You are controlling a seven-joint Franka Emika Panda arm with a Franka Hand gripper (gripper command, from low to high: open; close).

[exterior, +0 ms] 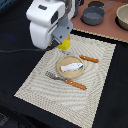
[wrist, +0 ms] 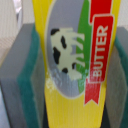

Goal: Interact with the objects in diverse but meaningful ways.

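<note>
As the wrist view shows, the yellow rectangular butter box with a red banner and cow picture (wrist: 75, 60) sits between the two fingers (wrist: 27, 85), whose green-padded inner faces press against its opposite sides: the fingers are clenched on the box. In the exterior view, the box (exterior: 64, 45) hangs under the white arm at 11 o'clock from the tan round plate (exterior: 63, 71), which carries the white-and-blue toy fish (exterior: 72, 65).

butter box (exterior: 64, 45) mostly hidden behind arm, beige bowl (exterior: 123, 16) edge-cropped
</note>
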